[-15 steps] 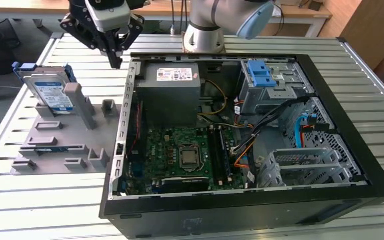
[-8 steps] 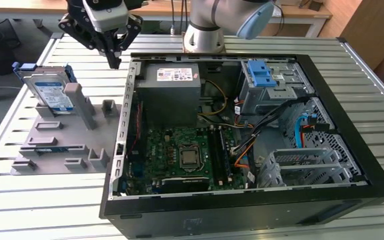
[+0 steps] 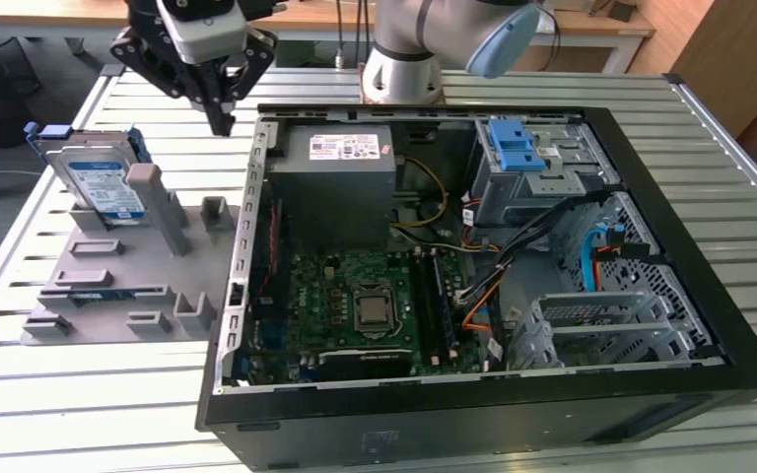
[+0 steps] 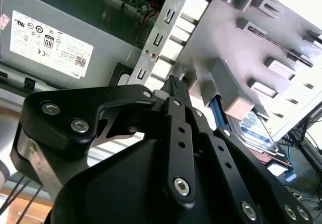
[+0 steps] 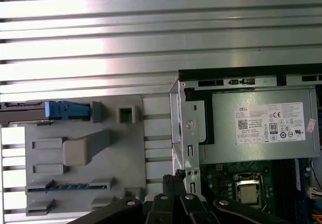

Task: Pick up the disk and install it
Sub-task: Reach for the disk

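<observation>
Seen from beside the slatted metal table (image 3: 90, 414), the gripper (image 3: 225, 120) hangs with its fingers pinched together and holding nothing, above the gap between the grey fixture block (image 3: 103, 315) and the open computer case (image 3: 484, 404); the disk (image 3: 100, 182) stands upright in a slot at the block's far end, well apart from the fingers; I judge that closed fingers coming down there would strike its top edge, and that a finger could catch the grey post just beside its label or the nearby case wall, tipping the disk; nearer slots in the block hold a thin dark strip I cannot identify; inside the case, from front to back, sit an empty metal cage (image 3: 602, 325), the circuit board (image 3: 352, 305), loose cables, then the power supply (image 3: 346, 177) and a drive cage (image 3: 536, 168) with a blue latch.
</observation>
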### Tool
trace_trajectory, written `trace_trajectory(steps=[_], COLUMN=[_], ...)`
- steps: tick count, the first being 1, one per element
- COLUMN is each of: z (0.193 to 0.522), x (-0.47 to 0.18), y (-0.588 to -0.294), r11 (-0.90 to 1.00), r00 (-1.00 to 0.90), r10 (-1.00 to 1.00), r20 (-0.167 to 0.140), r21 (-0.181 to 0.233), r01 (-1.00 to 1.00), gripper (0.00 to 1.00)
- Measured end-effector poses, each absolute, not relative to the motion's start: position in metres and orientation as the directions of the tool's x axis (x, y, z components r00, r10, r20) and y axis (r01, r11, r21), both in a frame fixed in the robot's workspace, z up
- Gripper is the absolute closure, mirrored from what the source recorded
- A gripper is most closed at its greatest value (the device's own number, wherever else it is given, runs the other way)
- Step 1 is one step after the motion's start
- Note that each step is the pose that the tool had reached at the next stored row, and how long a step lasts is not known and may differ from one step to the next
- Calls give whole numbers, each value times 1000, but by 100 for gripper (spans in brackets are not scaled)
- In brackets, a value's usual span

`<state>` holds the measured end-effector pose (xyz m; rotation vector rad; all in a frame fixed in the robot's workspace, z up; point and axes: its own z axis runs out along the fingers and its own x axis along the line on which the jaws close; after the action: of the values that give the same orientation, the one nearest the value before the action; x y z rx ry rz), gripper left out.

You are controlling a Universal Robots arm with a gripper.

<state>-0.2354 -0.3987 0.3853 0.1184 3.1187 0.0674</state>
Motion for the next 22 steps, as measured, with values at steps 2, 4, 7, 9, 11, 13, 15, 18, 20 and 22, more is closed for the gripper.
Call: trace_trajectory(steps=[2, 4, 7, 9, 11, 13, 15, 18, 20, 22], z=[385, 385, 385, 385, 385, 385, 385, 384, 384, 384], x=[-236, -237, -238, -239, -240, -240, -241, -243, -243, -244], y=[-399, -399, -399, -399, -399, -399, -399, -399, -399, -399], r11=[996, 996, 996, 996, 996, 996, 996, 996, 996, 996], r00=[-997, -997, -997, -997, -997, -997, -997, -997, -997, -997], r10=[76, 76, 76, 76, 76, 76, 76, 76, 76, 76], r20=[-18, -18, -18, -18, -18, -18, -18, -18, -18, -18], r21=[44, 44, 44, 44, 44, 44, 44, 44, 44, 44], r01=[75, 75, 75, 75, 75, 75, 75, 75, 75, 75], gripper=[89, 89, 89, 89, 89, 89, 89, 89, 89, 89])
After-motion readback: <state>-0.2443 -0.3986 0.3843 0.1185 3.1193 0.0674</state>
